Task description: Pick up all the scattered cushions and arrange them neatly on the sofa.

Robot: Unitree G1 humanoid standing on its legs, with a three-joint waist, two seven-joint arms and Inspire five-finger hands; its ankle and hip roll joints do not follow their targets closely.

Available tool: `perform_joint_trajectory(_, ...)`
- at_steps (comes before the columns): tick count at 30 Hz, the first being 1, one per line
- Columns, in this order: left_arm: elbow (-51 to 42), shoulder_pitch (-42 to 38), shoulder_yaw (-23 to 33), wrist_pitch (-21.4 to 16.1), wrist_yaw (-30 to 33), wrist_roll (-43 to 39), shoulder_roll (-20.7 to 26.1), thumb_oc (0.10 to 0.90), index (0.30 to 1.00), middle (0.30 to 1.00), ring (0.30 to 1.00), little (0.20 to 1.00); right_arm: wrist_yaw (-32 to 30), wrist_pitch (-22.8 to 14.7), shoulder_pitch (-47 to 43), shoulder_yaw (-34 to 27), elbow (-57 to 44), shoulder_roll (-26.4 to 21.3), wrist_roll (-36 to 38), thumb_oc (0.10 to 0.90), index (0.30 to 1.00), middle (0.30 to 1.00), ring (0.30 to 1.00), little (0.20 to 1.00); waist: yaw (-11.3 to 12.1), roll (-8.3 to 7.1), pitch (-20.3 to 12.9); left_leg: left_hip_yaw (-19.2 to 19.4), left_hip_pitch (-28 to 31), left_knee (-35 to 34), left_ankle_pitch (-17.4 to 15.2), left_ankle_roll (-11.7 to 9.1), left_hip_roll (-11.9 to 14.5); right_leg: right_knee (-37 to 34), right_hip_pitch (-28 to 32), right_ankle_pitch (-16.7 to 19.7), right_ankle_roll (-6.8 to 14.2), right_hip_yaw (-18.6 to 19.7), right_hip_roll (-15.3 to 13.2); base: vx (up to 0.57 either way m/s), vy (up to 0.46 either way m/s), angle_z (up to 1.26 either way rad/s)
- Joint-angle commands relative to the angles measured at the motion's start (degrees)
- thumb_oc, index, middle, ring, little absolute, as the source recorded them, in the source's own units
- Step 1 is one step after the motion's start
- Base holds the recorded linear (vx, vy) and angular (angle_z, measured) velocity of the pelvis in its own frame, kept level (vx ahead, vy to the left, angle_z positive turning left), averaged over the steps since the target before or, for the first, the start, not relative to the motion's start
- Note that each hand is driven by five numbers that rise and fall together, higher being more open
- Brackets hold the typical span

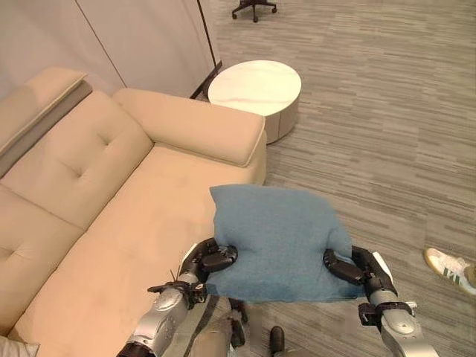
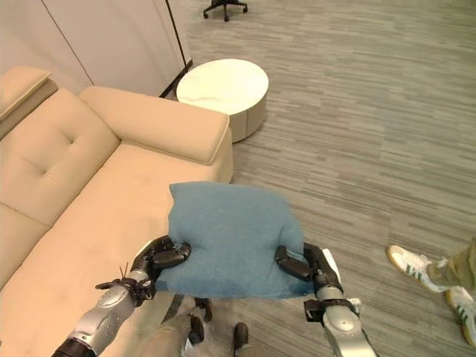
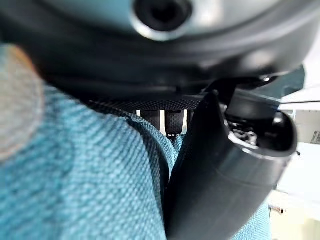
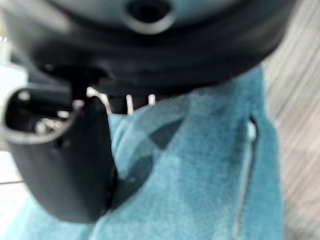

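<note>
Here, held aloft between both hands: a blue cushion (image 1: pixel 275 242), square and plump, in coarse woven teal cloth, slightly puckered where gripped. In the air by the front edge of the sofa (image 1: pixel 111 223), its far corner over the seat near the armrest end, its near part out over the floor (image 1: pixel 372 111). Left hand (image 1: pixel 204 260) clamped on the cushion's left edge, dark fingers curled over the top and thumb pressed into the fabric, as seen close up in the left wrist view. Right hand (image 1: pixel 353 268) gripping the right edge likewise, fingers wrapped over the cloth, thumb dug into a fold in the right wrist view. A seam or zip line visible along one side of the cushion in that view.

Sofa in smooth beige leather, tufted back cushions, a thick padded armrest at its far end, a grey cushion at the seat's near end. Beyond the armrest, a low round table (image 1: pixel 255 88) with a pale marbled top and a cream drum base. Grey striped plank flooring. At the right edge, a person's white shoe (image 1: pixel 450 268) with dark stripes. At the far top, the wheeled base of an office chair (image 1: pixel 254 9).
</note>
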Motion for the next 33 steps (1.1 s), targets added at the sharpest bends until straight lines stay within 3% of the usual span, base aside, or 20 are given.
perform_joint_trajectory(1,-10.99,-6.19,0.54,-7.16,-4.36,-2.95,-3.11,0.4,0.3,0.3,0.3,0.3,4.42,-8.45,-8.28,4.16,-9.46,3.01,-0.4,0.4,0.3,0.3,0.3,0.3,3.85,-1.85,-6.56,-2.71,7.73,-5.15,1.9,3.98,-2.9,8.38,3.3,-2.44,11.27,2.32,-0.8,0.35,-0.014,-0.72)
perform_joint_trajectory(3,-11.04,-6.27,1.01,-6.75,-4.16,-2.25,-2.17,0.4,0.3,0.3,0.3,0.3,4.86,-8.35,-8.84,4.89,-9.26,3.5,-1.02,0.4,0.3,0.3,0.3,0.3,4.61,-2.12,-7.4,-2.11,10.01,-5.44,0.36,5.6,-2.63,19.81,0.46,3.16,16.32,0.46,-3.22,0.25,-0.012,-0.48)
perform_joint_trajectory(4,-11.04,-6.26,1.01,-6.75,-4.16,-2.25,-2.18,0.4,0.3,0.3,0.3,0.3,4.86,-8.35,-8.84,4.89,-9.26,3.49,-1.02,0.4,0.3,0.3,0.3,0.3,4.65,-2.09,-7.46,-2.09,9.95,-5.43,0.36,5.6,-2.59,19.79,0.4,3.2,16.31,0.49,-3.19,0.18,-0.006,0.04)
perform_joint_trajectory(5,-11.05,-6.19,0.9,-6.6,-4.26,-2.08,-1.6,0.4,0.3,0.3,0.3,0.3,5.18,-8.16,-8.36,4.88,-9.47,3.49,-1.3,0.4,0.3,0.3,0.3,0.3,4.19,-1.84,-7.39,-2.54,11.51,-5.2,-0.64,6.25,-2.56,25.34,-1.15,6.55,18.84,-0.6,-4.84,0.31,-0.014,0.23)
perform_joint_trajectory(6,-11.04,-6.5,0.99,-6.72,-3.69,-1.72,-1.16,0.4,0.3,0.3,0.3,0.3,5.51,-7.81,-7.45,4.72,-9.84,3.81,-2.4,0.4,0.3,0.3,0.3,0.3,2.5,-0.47,-6.58,-5.09,15.16,-5.29,-2.29,6.88,-1.97,34.38,-5.86,8.3,19.22,-1.62,-8.08,0.43,-0.048,0.45)
perform_joint_trajectory(7,-10.99,-6.94,0.88,-6.72,-3.61,-1.41,-1.12,0.4,0.3,0.3,0.3,0.3,5.54,-7.66,-7.14,4.47,-10.0,3.75,-2.68,0.4,0.3,0.3,0.3,0.3,1.58,0.38,-6.21,-6.76,16.48,-5.1,-3.09,6.68,-1.55,35.09,-8.02,7.15,17.76,-1.5,-10.27,0.41,-0.073,0.65)
perform_joint_trajectory(10,-10.55,-7.48,0.39,-6.71,-3.98,-0.81,-1.18,0.4,0.3,0.3,0.3,0.3,5.59,-7.65,-6.33,3.48,-10.54,3.67,-2.26,0.4,0.3,0.3,0.3,0.3,-0.14,1.69,-5.7,-9.67,17.91,-4.44,-4.3,5.73,-0.66,32.11,-11.33,4.28,14.8,-0.6,-13.43,0.28,-0.167,1.36)
perform_joint_trajectory(12,-10.09,-7.31,-0.57,-6.86,-4.95,0.56,-1.12,0.4,0.3,0.3,0.3,0.3,5.17,-7.83,-4.65,1.35,-10.38,3.54,-1.22,0.4,0.3,0.3,0.3,0.3,-3.17,1.31,-5.64,-14.53,19.88,-3.95,-6.3,3.46,-0.27,20.31,-12.8,2.62,13.99,6.45,-14.74,0.38,-0.365,1.17)
perform_joint_trajectory(14,-10.14,-7.07,-1.2,-6.95,-4.99,1.16,-1.38,0.4,0.3,0.3,0.3,0.3,4.92,-7.75,-4.08,0.84,-10.34,3.45,-1.09,0.4,0.3,0.3,0.3,0.3,-5.21,0.4,-5.58,-17.79,20.78,-4.3,-7.22,2.18,-0.25,12.68,-13.66,4.86,15.55,15.91,-12.68,0.26,-0.272,1.26)
perform_joint_trajectory(15,-10.15,-7.08,-1.2,-6.95,-4.99,1.16,-1.38,0.4,0.3,0.3,0.3,0.3,4.92,-7.76,-4.08,0.84,-10.34,3.45,-1.09,0.4,0.3,0.3,0.3,0.3,-5.2,0.4,-5.52,-17.78,20.84,-4.29,-7.24,2.18,-0.23,12.66,-13.59,4.86,15.55,15.91,-12.67,0.2,-0.306,1.26)
perform_joint_trajectory(16,-9.79,-7.15,-1.66,-6.59,-4.7,1.97,-1.73,0.4,0.3,0.3,0.3,0.3,4.52,-7.67,-3.36,-0.01,-11.01,3.86,-1.77,0.4,0.3,0.3,0.3,0.3,-4.73,-1.22,-5.75,-19.7,20.49,-2.74,-8.55,1.41,-0.1,10.24,-12.5,3.34,15.96,16.73,-11.94,0.13,-0.331,1.13)
perform_joint_trajectory(19,-9.71,-7.61,-1.43,-6.75,-4.37,2.19,-2.09,0.4,0.3,0.3,0.3,0.3,4.83,-7.92,-4.55,1.21,-10.06,3.55,-2.01,0.4,0.3,0.3,0.3,0.3,-4.23,-1.42,-6.06,-21.81,20.33,-2.7,-7.84,0.44,1.99,10.74,-12.32,3.04,15.57,14.94,-10.38,0.12,-0.297,0.95)
perform_joint_trajectory(21,-9.42,-6.81,-0.67,-6.82,-4.18,1.83,-2.03,0.4,0.3,0.3,0.3,0.3,4.85,-8.73,-5.63,1.56,-9.42,2.46,-1.88,0.4,0.3,0.3,0.3,0.3,-2.91,-1.69,-6.33,-24.09,18.59,-1.5,-6.32,-1.02,3.88,9.48,-10.3,1.84,13.75,10.07,-9.24,0.08,-0.275,0.69)
perform_joint_trajectory(24,-9.5,-6.18,-0.46,-6.63,-4.01,1.65,-2.24,0.4,0.3,0.3,0.3,0.3,4.36,-9.08,-6.19,1.29,-9.71,1.36,-1.8,0.4,0.3,0.3,0.3,0.3,-2.55,-1.95,-6.03,-21.6,16.61,0.46,-5.31,-1.38,5.39,9.05,-8.32,0.88,12.92,5.78,-9.74,0.03,-0.107,0.8)
perform_joint_trajectory(25,-9.1,-5.88,-0.46,-6.47,-3.92,1.59,-2.66,0.4,0.3,0.3,0.3,0.3,3.72,-9.17,-6.48,0.84,-10.58,0.46,-2.83,0.4,0.3,0.3,0.3,0.3,-2.88,-2.38,-5.51,-13.39,15.08,1.3,-4.19,-0.85,7.93,8.42,-6.31,0.33,12.83,1.32,-10.86,-0.02,-0.052,0.95)
perform_joint_trajectory(26,-9.03,-5.89,-0.41,-6.31,-3.64,1.86,-2.52,0.4,0.3,0.3,0.3,0.3,3.26,-9.31,-6.68,0.51,-11.39,0.14,-3.37,0.4,0.3,0.3,0.3,0.3,-3.07,-2.62,-5.38,-9.08,14.16,1.29,-3.41,-0.52,8.99,7.87,-5.34,0.25,12.87,-0.92,-11.21,-0.02,-0.052,1.19)
perform_joint_trajectory(27,-9.05,-5.89,-0.4,-6.29,-3.63,1.87,-2.52,0.4,0.3,0.3,0.3,0.3,3.25,-9.31,-6.7,0.51,-11.38,0.15,-3.38,0.4,0.3,0.3,0.3,0.3,-3.13,-2.63,-5.39,-9.13,14.11,1.32,-3.41,-0.52,8.97,7.79,-5.3,0.28,12.88,-0.99,-11.22,0.03,0.004,1.28)
perform_joint_trajectory(28,-8.8,-6.38,-0.02,-6.08,-3.38,2.74,-2.15,0.4,0.3,0.3,0.3,0.3,2.34,-9.52,-7.19,0.07,-12.36,-0.41,-5.1,0.4,0.3,0.3,0.3,0.3,-2.9,-2.69,-5.63,-3.13,11.88,0.41,-1.29,-0.89,9.53,6.59,-3.63,0.23,13.26,-4.26,-11.5,0.07,0.038,1.27)
perform_joint_trajectory(31,-8.62,-6.99,0.46,-5.99,-2.91,3.33,-1.72,0.4,0.3,0.3,0.3,0.3,0.84,-8.9,-9.2,0.54,-12.54,-0.55,-7.08,0.4,0.3,0.3,0.3,0.3,-1.61,-3.03,-5.47,1.89,6.36,-2.3,4.16,-2.63,11.22,5.29,-1.01,-0.52,13.44,-7.46,-11.64,0.14,0.104,1.14)
perform_joint_trajectory(33,-8.49,-5.85,1.69,-5.67,-3.1,2.65,-1.32,0.4,0.3,0.3,0.3,0.3,1.12,-8.78,-10.02,1.87,-11.94,0.52,-7.75,0.4,0.3,0.3,0.3,0.3,-0.6,-2.83,-6.94,2.47,8.98,-6.67,3.79,-1.9,10.72,4.86,0.87,-1.39,14.7,-9.73,-11.37,0.21,0.158,0.53)
